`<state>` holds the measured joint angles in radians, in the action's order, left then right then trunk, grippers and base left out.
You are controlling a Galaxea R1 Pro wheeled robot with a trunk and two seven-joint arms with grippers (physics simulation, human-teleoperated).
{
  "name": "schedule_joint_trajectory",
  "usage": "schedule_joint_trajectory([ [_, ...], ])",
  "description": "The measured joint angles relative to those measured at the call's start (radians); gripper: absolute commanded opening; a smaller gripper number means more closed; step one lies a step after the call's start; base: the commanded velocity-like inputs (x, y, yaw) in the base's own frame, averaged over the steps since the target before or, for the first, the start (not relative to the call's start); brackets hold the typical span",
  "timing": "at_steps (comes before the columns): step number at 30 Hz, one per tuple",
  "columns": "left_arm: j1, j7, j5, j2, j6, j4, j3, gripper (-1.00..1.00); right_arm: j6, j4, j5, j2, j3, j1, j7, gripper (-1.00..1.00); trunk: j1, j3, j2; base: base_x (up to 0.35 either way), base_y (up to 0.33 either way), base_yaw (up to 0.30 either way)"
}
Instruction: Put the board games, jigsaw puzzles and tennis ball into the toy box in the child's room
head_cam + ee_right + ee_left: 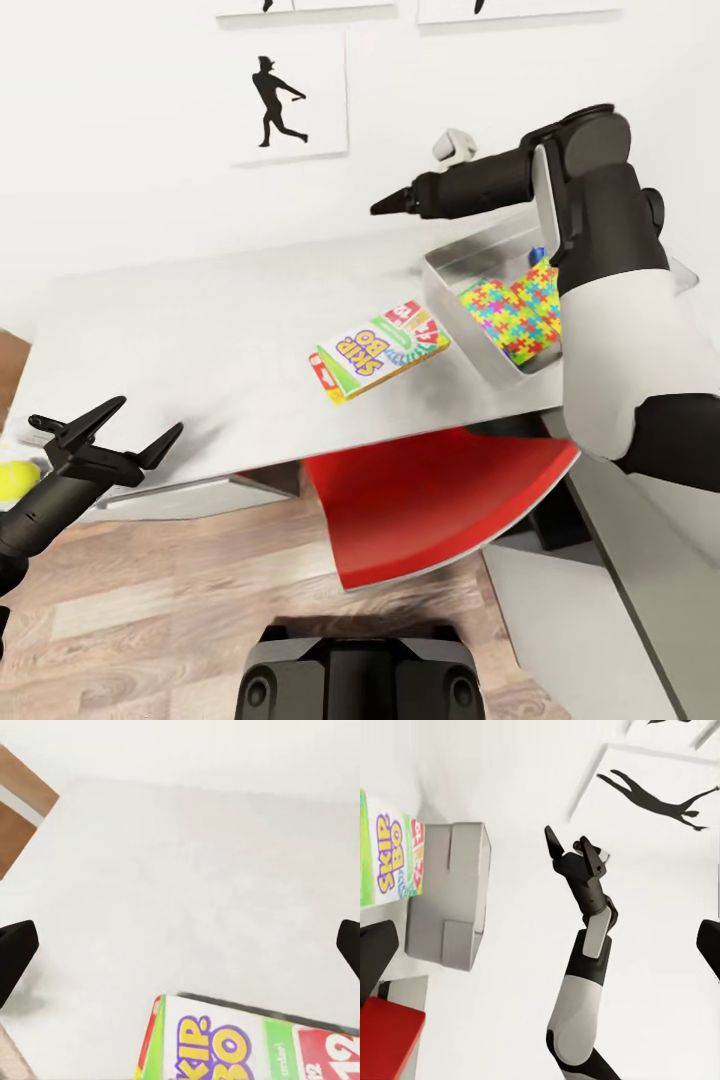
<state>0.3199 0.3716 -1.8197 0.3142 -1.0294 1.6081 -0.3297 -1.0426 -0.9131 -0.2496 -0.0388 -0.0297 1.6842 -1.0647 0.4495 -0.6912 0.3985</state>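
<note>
A Skip-Bo board game (380,352) lies flat on the white table (200,330), just left of the grey toy box (468,262). Colourful jigsaw puzzles (512,312) lie inside the toy box. My right gripper (387,206) hovers open and empty above the table, beyond the game; in the right wrist view the game (225,1044) sits below it. My left gripper (128,428) is open and empty at the table's near left edge. A yellow-green ball (14,480), apparently the tennis ball, peeks out beside my left arm.
A red chair (430,510) is tucked under the table's front edge, right before my base (360,672). Silhouette prints (275,98) hang on the white wall behind. Wood floor (160,610) lies below. My right forearm (610,330) covers the toy box's right end.
</note>
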Motion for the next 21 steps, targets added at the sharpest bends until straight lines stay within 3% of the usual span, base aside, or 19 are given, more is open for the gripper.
schedule_joint_trajectory([
  [15,-0.001,0.002,0.000,0.001,0.000,0.000,-0.001,1.00,0.000,0.023,-0.002,-0.029,0.000,-0.007,0.008,1.00,0.000,0.000,0.000,-0.006,0.007,0.294],
  [21,-0.005,0.004,-0.001,0.004,-0.002,0.000,-0.031,1.00,-0.001,0.078,0.000,-0.057,-0.001,-0.008,0.066,1.00,0.000,0.000,0.000,-0.001,0.001,0.295],
])
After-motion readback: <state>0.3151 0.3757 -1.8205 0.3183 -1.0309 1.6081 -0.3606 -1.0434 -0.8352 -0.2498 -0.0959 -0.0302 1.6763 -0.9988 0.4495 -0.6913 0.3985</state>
